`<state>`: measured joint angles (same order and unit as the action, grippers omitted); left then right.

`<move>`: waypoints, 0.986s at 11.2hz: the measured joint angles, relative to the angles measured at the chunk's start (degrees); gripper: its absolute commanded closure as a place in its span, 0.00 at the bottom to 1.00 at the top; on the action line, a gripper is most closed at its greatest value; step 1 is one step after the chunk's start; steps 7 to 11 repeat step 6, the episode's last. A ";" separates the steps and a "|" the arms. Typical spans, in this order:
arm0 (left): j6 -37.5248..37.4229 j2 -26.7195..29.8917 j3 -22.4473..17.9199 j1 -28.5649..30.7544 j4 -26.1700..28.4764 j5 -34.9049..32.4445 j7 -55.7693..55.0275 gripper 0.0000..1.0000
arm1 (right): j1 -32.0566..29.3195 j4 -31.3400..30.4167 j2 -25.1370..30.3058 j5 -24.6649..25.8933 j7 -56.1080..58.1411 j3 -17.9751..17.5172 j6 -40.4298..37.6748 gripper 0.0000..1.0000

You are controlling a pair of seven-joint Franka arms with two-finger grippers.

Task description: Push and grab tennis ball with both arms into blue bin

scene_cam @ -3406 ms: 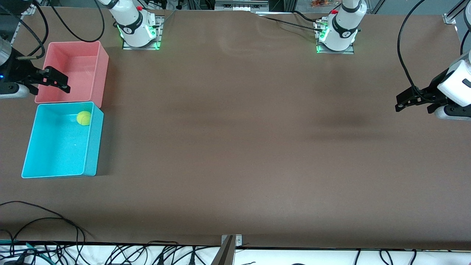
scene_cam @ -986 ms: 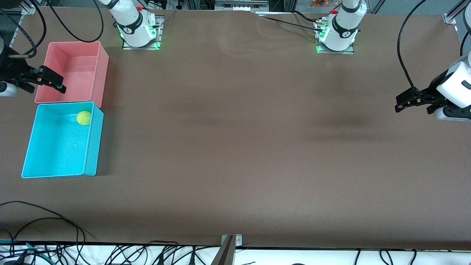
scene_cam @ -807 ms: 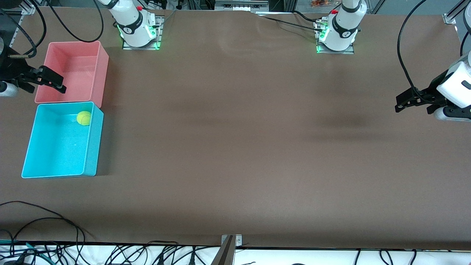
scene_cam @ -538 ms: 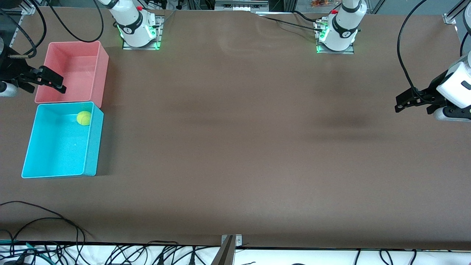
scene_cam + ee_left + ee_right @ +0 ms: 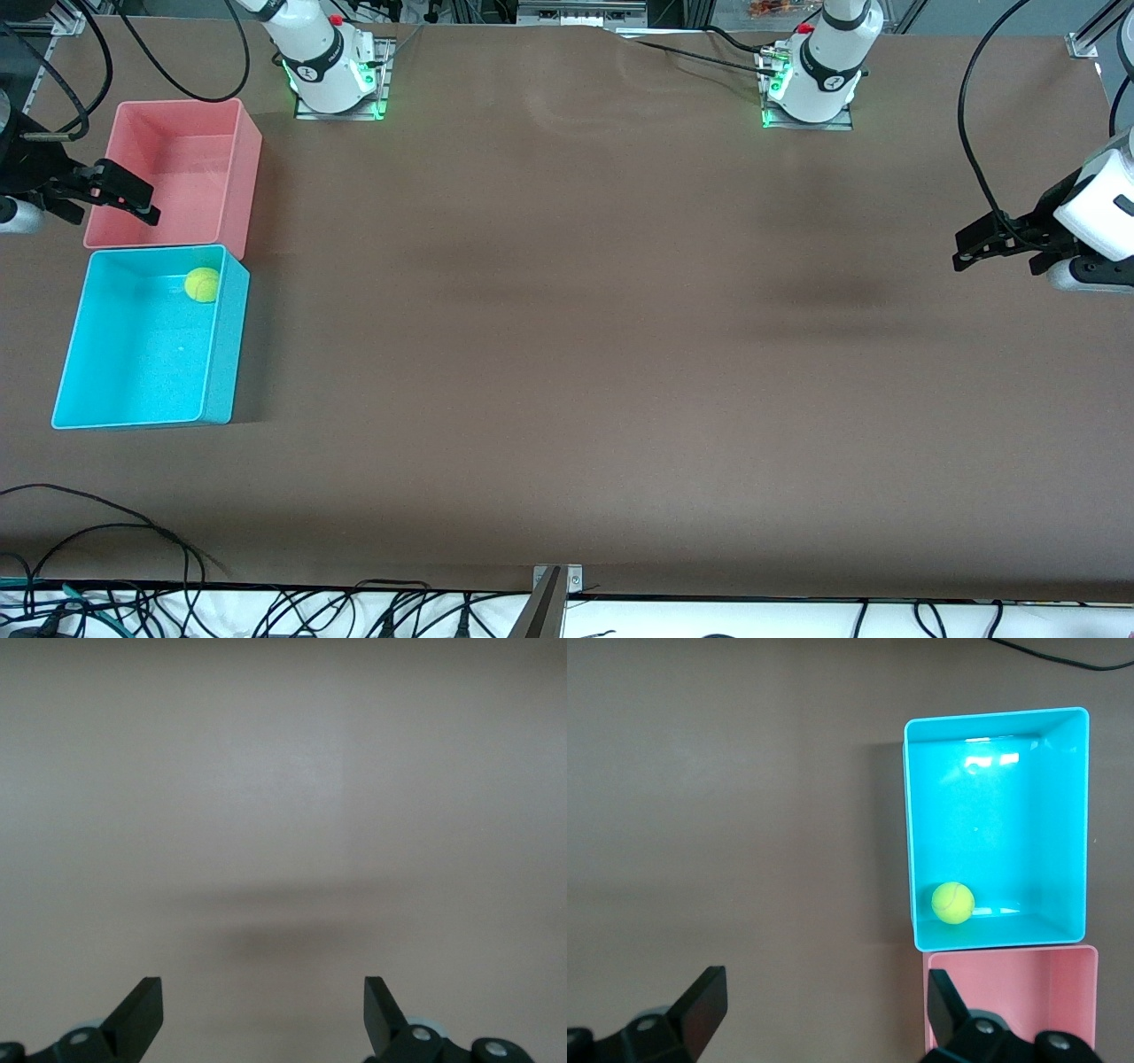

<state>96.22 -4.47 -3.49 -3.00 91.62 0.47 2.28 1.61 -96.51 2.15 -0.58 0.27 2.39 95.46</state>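
Observation:
The yellow-green tennis ball [image 5: 202, 284] [image 5: 953, 903] lies inside the blue bin [image 5: 227, 346] [image 5: 992, 815], in the corner next to the pink bin. My right gripper [image 5: 142, 199] [image 5: 824, 992] hangs open and empty over the pink bin's outer edge, at the right arm's end of the table. Its wrist view looks down on the ball in the blue bin. Over bare table at the left arm's end, my left gripper [image 5: 961, 251] [image 5: 263, 992] is open, with nothing between its fingers.
A pink bin [image 5: 177, 168] [image 5: 1010, 992] stands empty against the blue bin, farther from the front camera. Both arm bases [image 5: 335, 80] [image 5: 811, 89] sit along the table's back edge. Black cables [image 5: 106, 532] trail over the front edge.
Since the earliest frame the right gripper has drawn slightly outward toward its end of the table. The ball has stayed put in the blue bin. The left arm has barely moved.

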 measured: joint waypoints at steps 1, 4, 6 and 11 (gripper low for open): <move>0.00 -0.01 0.00 0.00 0.00 0.00 0.01 0.00 | 0.00 0.00 -0.05 0.00 0.00 0.00 0.00 0.00; 0.00 -0.21 0.00 0.00 0.00 0.00 0.03 0.00 | 0.00 0.08 -0.07 0.00 -0.08 0.00 0.03 0.00; 0.07 -0.61 0.00 0.00 0.00 0.00 0.05 0.00 | 0.00 0.30 -0.07 0.00 -0.19 0.00 0.03 0.00; 0.07 -0.61 0.00 0.00 0.00 0.00 0.05 0.00 | 0.00 0.30 -0.07 0.00 -0.19 0.00 0.03 0.00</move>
